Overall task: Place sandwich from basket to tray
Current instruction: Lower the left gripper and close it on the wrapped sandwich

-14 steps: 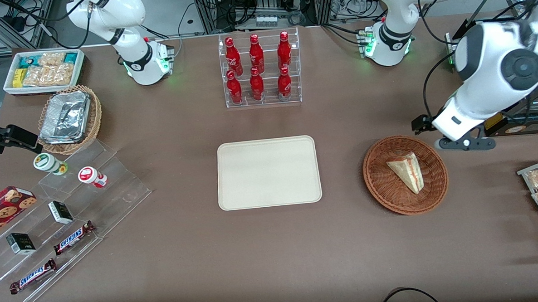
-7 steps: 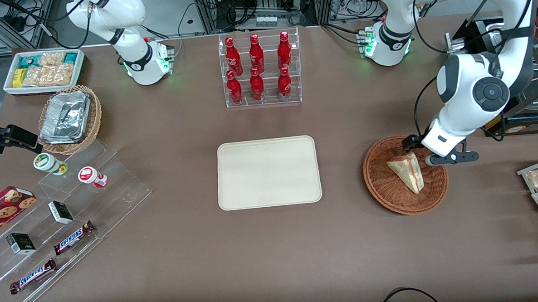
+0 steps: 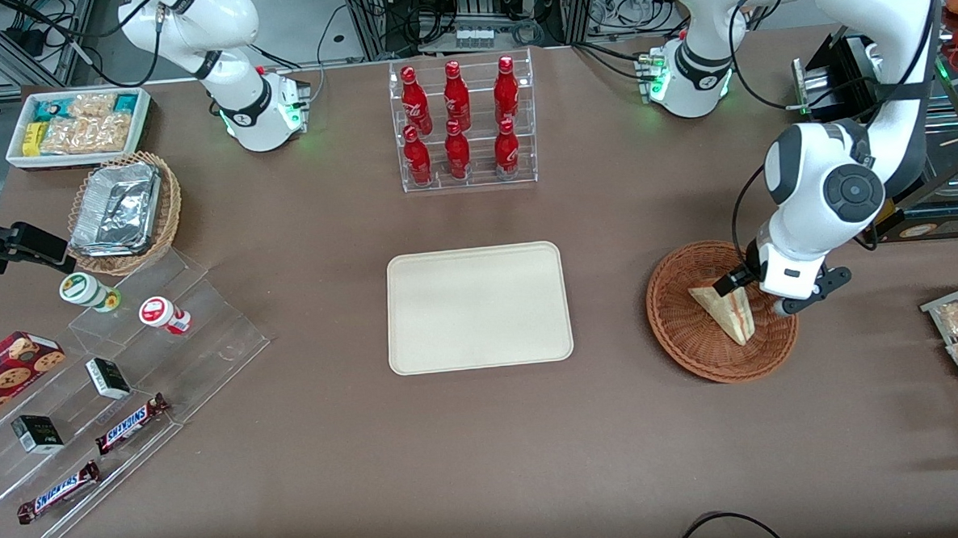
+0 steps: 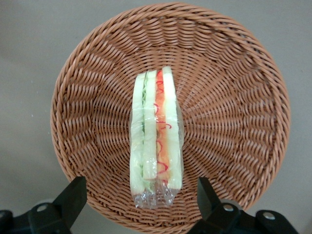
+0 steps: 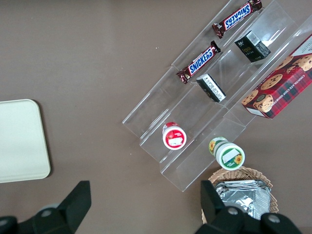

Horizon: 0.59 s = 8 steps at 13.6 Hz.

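The film-wrapped sandwich [image 4: 156, 141], pale bread striped red and green, lies in the basket [image 4: 234, 97]; the pincer [image 4: 141, 195] hangs above it, wide open, holding nothing.

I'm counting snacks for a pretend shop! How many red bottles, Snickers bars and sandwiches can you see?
Red bottles: 6, in the clear rack.
Snickers bars: 2, on the clear stepped stand.
Sandwich: 1, in the basket, with the open pincer just above it.
Total: 9
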### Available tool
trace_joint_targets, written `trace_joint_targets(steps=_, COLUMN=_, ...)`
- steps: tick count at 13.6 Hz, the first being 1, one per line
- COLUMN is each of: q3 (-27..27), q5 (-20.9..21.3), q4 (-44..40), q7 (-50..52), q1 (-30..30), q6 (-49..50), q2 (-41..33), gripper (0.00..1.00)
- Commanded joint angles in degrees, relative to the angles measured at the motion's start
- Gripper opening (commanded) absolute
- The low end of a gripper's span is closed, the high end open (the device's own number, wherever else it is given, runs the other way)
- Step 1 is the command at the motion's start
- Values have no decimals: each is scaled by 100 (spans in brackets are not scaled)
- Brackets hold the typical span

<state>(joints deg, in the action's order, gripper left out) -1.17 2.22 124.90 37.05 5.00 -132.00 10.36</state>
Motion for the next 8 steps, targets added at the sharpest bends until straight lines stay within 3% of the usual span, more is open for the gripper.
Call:
trace_joint_targets(steps=1, q3=-6, q5=-11, q4=-9, q7=495, q1=-8, q6=-237, q2=185, gripper=100)
trace_joint_targets(steps=8, q3=-15, q5=-11, q4=-1, q7=505, q1=0, q6=-616, q2=589, gripper=100)
